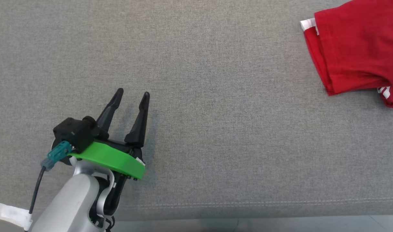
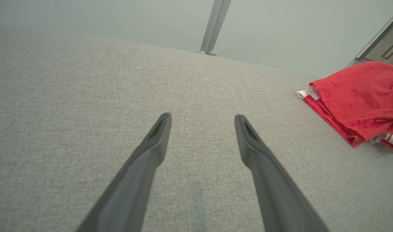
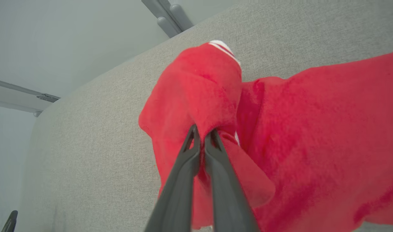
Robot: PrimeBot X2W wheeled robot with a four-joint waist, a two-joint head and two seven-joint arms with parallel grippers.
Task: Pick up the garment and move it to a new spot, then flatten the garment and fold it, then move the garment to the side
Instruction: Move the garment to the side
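While the left gripper (image 1: 133, 92) sits at the lower left of the head view, fingers spread wide above the grey surface (image 1: 235, 106), the red garment (image 1: 354, 48) lies bunched at the upper right edge of that frame, well apart from it. In the right wrist view, the right gripper (image 3: 202, 130) at frame centre has its fingers pressed together, pinching a fold of the garment, with red fabric draping to the right and below. White trim (image 1: 307, 24) shows at the garment's upper left corner.
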